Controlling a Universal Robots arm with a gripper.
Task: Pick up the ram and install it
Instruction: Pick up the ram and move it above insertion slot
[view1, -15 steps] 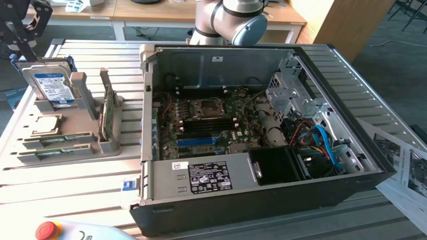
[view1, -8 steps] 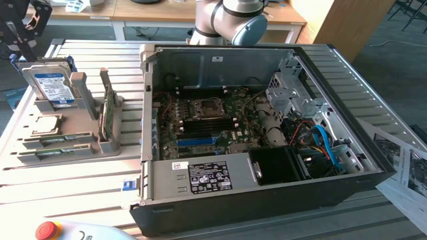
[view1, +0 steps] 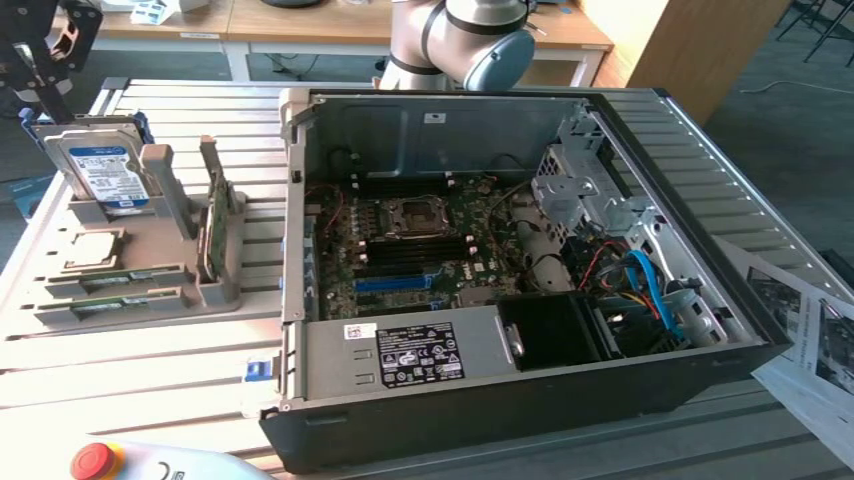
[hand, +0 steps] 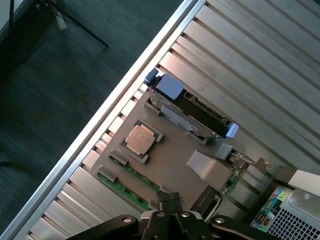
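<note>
A ribbed silver metal bench carries a beige tray holding the thin green ram stick; dark carpet floor lies beside. The black pincer hangs clenched above.

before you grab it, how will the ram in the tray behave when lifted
Probably stiff and light: the ram is a thin, narrow green board. Likely fragile, being bare circuit board. It sits in a slot of the tray, so it may bind if pulled tilted.
</note>
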